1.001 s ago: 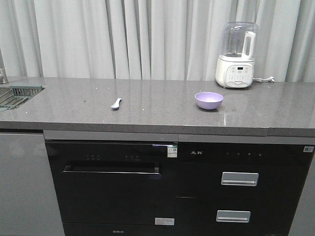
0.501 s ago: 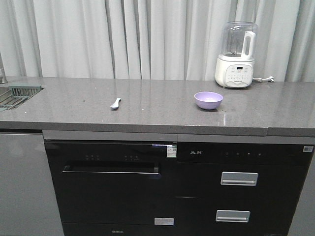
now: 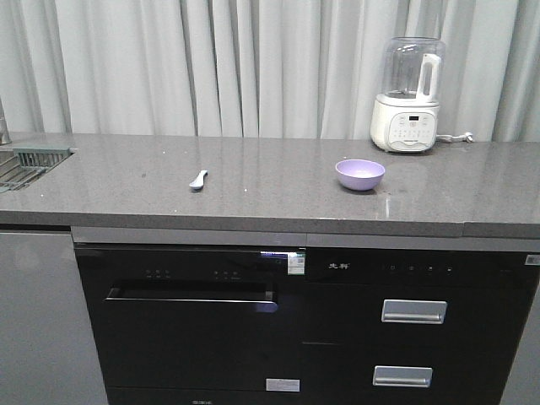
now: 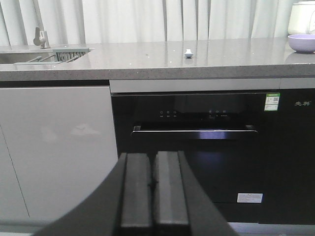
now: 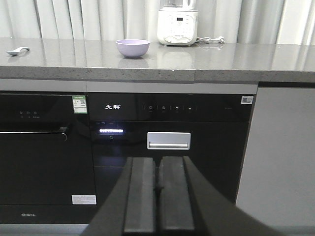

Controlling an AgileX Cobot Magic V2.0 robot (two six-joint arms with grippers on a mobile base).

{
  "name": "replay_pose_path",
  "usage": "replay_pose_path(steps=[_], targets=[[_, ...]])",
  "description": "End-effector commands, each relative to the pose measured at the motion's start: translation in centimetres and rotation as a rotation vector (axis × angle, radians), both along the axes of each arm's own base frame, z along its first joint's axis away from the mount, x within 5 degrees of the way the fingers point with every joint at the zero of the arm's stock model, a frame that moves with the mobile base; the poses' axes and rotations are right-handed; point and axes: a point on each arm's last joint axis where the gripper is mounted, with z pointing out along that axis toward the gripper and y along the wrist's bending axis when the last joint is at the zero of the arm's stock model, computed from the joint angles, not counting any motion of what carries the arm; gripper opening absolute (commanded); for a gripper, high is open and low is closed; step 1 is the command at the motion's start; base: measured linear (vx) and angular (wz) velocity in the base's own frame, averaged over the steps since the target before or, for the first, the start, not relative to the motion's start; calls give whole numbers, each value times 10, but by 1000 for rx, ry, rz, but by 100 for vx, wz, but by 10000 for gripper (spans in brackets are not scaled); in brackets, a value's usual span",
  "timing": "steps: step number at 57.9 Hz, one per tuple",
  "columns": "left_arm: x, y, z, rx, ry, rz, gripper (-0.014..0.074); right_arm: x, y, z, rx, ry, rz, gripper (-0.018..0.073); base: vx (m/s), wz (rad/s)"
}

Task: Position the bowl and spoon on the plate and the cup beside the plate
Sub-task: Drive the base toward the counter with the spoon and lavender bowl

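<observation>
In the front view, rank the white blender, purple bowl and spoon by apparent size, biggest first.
1. white blender, largest although it stands farthest back
2. purple bowl
3. spoon, clearly smallest

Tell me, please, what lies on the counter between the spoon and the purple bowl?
Nothing lies there. Between the spoon and the bowl only bare grey countertop shows, clearest in the exterior front-facing view.
</observation>
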Motion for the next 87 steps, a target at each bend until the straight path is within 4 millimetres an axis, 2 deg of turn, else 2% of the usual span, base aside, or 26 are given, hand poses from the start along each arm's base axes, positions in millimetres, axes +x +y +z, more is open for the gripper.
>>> replay_pose_path(steps=[1,34,87], targets=[[1,0,-1,-7,-60,0,-6,0,1,3,-28,-82,5,-12,6,4],[1,0,-1,-7,-60,0,-6,0,1,3,-28,-82,5,-12,16,0],[1,0,-1,-7,-60,0,-6,0,1,3,-28,-82,5,-12,33,-8]])
